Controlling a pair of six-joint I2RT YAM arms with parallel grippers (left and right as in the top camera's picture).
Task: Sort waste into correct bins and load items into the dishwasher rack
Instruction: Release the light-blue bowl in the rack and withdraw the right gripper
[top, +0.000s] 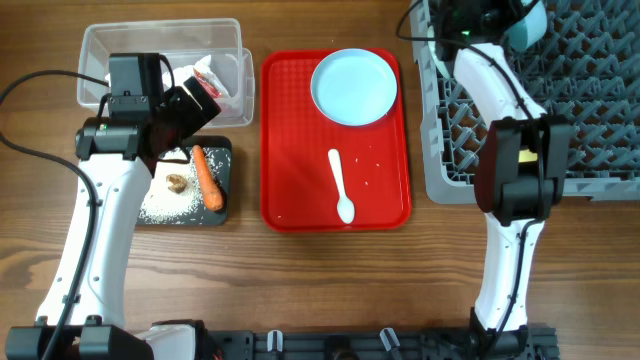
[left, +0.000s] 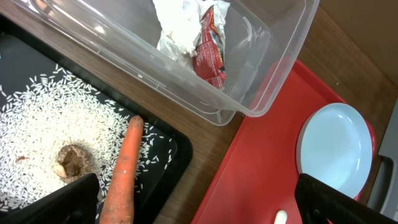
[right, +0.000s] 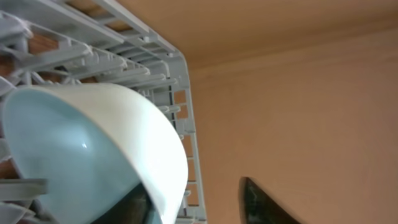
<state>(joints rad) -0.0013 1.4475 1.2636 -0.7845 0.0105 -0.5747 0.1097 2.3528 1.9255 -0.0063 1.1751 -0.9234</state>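
My right gripper (right: 196, 202) stands part open at a corner of the dishwasher rack (right: 180, 81), with the wall of the pale-blue bowl (right: 81, 162) between its fingers. The outer finger is clear of the bowl, so I judge the grip released. The bowl lies tilted among the grey pegs.

Hazard: one finger appears to sit inside the rim. A sideways withdrawal could hook the smooth, glossy curved wall and roll the bowl off its pegs. The rack is a rigid open grid and would not cushion a slip.

My left gripper (left: 205, 202) is spread wide and empty above the black tray (left: 168, 149), which holds loose rice grains (left: 43, 124), a tapered carrot piece (left: 124, 168) and a rough brown scrap (left: 71, 162). Beside it, the clear tub (left: 267, 62) holds crumpled paper with a red wrapper (left: 199, 37).

Not yet loaded: the round plate (top: 354, 86) and white spoon (top: 341, 185), both on the red tray (top: 290, 150).
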